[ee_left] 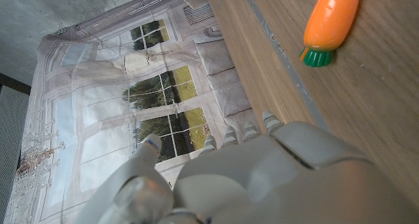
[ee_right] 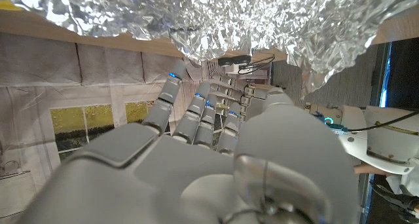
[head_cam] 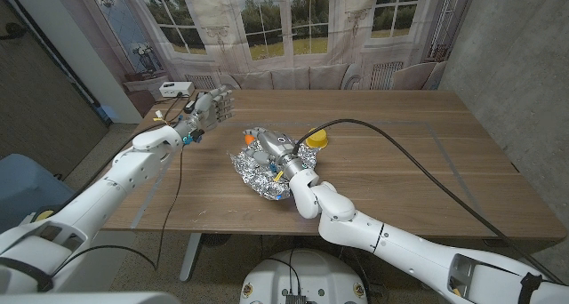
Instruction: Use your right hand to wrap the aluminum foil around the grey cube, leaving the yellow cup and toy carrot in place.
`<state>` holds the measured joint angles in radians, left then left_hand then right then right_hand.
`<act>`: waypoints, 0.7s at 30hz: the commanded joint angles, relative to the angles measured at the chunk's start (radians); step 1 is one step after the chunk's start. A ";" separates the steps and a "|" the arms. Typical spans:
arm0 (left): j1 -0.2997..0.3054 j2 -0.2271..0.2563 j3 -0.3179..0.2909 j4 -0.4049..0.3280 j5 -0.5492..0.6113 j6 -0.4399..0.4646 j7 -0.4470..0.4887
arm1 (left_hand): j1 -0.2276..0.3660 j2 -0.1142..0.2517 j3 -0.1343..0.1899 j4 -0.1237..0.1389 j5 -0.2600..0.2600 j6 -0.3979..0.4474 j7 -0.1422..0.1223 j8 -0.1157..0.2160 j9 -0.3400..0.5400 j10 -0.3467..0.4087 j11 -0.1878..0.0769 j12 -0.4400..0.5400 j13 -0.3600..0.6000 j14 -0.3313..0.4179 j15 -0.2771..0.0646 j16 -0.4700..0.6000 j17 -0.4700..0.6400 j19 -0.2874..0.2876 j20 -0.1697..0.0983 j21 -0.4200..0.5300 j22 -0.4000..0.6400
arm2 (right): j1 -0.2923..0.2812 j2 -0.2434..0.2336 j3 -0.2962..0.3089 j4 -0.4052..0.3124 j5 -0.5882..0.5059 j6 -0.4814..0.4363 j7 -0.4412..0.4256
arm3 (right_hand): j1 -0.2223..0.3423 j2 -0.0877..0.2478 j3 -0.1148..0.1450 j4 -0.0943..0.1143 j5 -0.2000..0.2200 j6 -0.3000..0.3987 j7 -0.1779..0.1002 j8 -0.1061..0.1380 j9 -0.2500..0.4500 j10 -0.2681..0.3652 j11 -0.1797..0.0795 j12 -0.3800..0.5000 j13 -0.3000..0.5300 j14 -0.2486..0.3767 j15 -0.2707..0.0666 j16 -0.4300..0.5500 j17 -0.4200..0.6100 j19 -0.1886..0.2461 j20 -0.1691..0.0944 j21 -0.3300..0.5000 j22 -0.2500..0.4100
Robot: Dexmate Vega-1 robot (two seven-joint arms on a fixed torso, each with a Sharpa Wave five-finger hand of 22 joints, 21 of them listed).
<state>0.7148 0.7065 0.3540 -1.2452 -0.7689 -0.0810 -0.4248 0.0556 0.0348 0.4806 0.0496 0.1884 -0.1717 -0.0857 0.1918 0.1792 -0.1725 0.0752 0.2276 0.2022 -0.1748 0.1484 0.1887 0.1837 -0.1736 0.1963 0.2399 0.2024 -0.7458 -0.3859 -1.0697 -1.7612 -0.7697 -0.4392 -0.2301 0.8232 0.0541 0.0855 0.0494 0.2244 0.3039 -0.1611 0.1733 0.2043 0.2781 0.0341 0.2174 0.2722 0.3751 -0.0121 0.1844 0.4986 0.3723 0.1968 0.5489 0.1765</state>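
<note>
Head view: my right hand (head_cam: 286, 164) is working at the aluminum foil (head_cam: 258, 173).
My fingers (ee_right: 171, 96) are held, slightly spread, above the crumpled foil; they're not gripping it. The yellow cup (head_cam: 317, 139) is sitting just beside the foil. My left hand (head_cam: 206, 111) is hovering open, well apart from the foil, the toy carrot (ee_left: 330, 21) lying near it.

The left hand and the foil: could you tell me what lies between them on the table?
In the head view, the toy carrot lies on the table between the raised left hand and the crumpled aluminum foil.
</note>
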 commanded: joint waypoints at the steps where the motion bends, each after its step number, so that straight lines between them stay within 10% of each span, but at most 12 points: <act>1: -0.024 -0.009 0.011 0.008 0.004 0.021 -0.009 | -0.008 -0.002 -0.005 0.004 0.006 -0.103 -0.004 -0.005 0.001 -0.100 0.002 -0.004 0.005 -0.068 0.002 0.003 0.003 -0.011 0.006 0.001 0.005 | -0.010 -0.080 -0.013 -0.135 -0.064 -0.130 0.230 | -0.034 -0.020 -0.016 -0.005 -0.005 -0.058 -0.011 0.002 0.002 -0.044 -0.004 -0.016 0.003 -0.042 0.011 0.000 -0.011 -0.024 0.010 -0.022 0.002; 21: -0.012 -0.001 0.019 -0.051 0.003 0.057 0.013 | -0.011 0.002 -0.007 0.007 0.007 -0.102 -0.004 -0.004 0.001 -0.102 0.003 -0.005 0.005 -0.071 0.004 0.002 0.004 -0.012 0.007 0.001 0.005 | 0.003 -0.117 -0.039 -0.206 -0.164 -0.194 0.496 | -0.026 -0.025 -0.019 -0.042 0.023 -0.207 -0.059 0.003 -0.003 -0.215 -0.037 -0.036 -0.001 -0.202 0.034 0.002 -0.056 -0.088 0.018 -0.101 0.001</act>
<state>0.6977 0.7006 0.3680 -1.2670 -0.7640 -0.0441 -0.4242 0.0556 0.0348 0.4766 0.0537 0.1885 -0.1717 -0.0856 0.1918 0.1790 -0.1725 0.0752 0.2276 0.2022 -0.1748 0.1484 0.1887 0.1836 -0.1737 0.1963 0.2399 0.2024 -0.7634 -0.4901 -1.0889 -1.9497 -0.8877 -0.6147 0.1146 0.7677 0.0320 0.0612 0.0238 0.2376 0.1238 -0.2160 0.1772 0.1997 0.0894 0.0033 0.1809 0.2701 0.1886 0.0217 0.1845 0.4496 0.2924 0.2133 0.4576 0.1766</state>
